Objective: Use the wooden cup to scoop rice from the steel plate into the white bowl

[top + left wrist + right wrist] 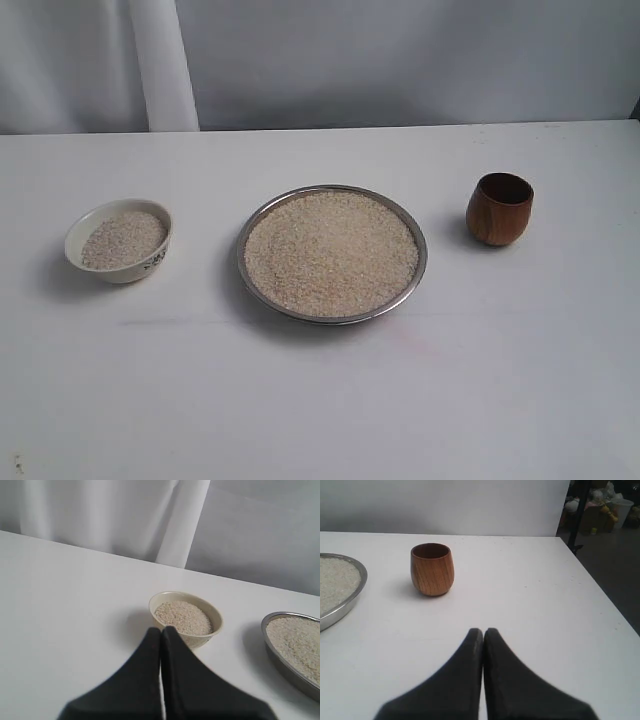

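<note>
The steel plate sits mid-table, heaped with rice; its edge also shows in the left wrist view and the right wrist view. The white bowl stands left of it, part-filled with rice, and appears in the left wrist view. The wooden cup stands upright and empty right of the plate, also seen from the right wrist. My left gripper is shut and empty, well short of the bowl. My right gripper is shut and empty, well short of the cup. Neither gripper shows in the exterior view.
A white table carries everything; a pale curtain hangs behind. The table's right edge drops to a dark floor, with a stand and clutter beyond.
</note>
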